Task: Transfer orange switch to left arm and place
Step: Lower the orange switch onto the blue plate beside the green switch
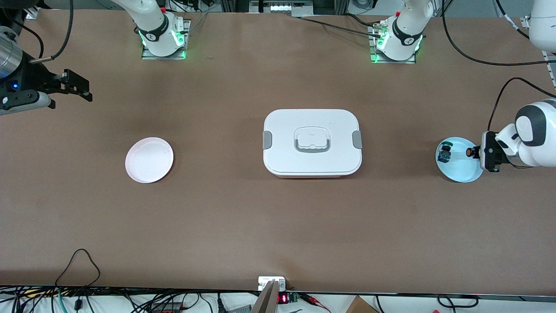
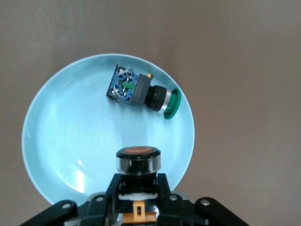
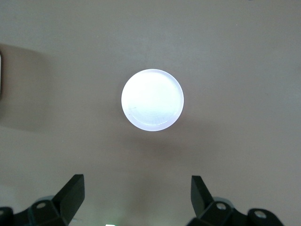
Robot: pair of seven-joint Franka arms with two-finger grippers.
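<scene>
My right wrist view shows only pink plate (image 3: 152, 100) on brown bench (image 1: 226, 217); my right gripper (image 1: 77, 87) waits high, jaws wide open. White box (image 1: 312, 142) sits mid-bench. My left wrist view shows more: my left gripper (image 2: 137, 190) squeezes orange switch (image 2: 138, 160), black body, orange cap, over blue plate (image 2: 56, 136). Green switch (image 2: 141, 92) lies in plate.

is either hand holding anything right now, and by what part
The left hand holds the orange switch over the light-blue plate, fingers shut on its body just below the orange cap. The right hand is open and holds nothing.
</scene>
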